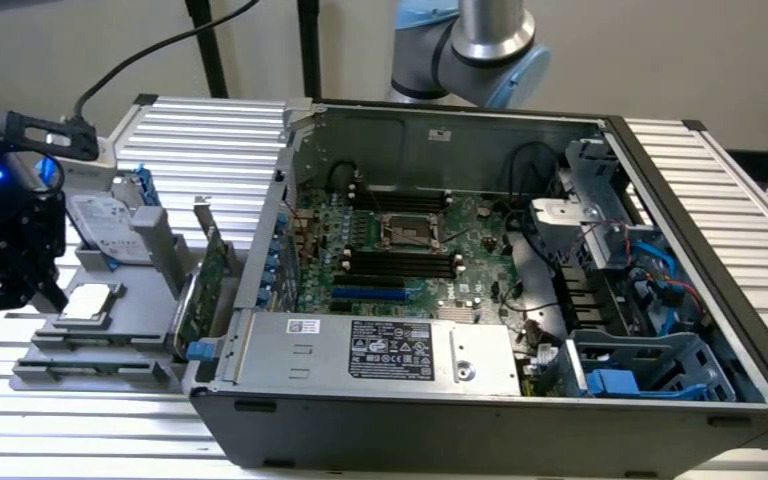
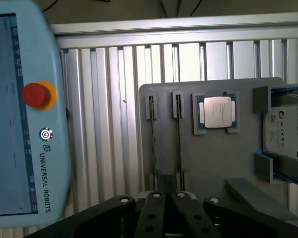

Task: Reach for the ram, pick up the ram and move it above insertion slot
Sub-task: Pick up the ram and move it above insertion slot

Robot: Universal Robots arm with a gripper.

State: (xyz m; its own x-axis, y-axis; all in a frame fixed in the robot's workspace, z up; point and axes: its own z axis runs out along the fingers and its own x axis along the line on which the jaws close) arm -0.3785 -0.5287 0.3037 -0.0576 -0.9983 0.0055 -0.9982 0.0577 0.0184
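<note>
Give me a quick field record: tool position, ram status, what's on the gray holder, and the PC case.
tool: tool at the edge of the gray holder, by its two narrow slots, apart from the PC case
ram: likely the thin edge-on strip standing in a holder slot; not lifted
holder contents: CPU, hard drive
case state: open, motherboard exposed, black memory slots visible
nearby: teach pendant on the slatted table
</note>
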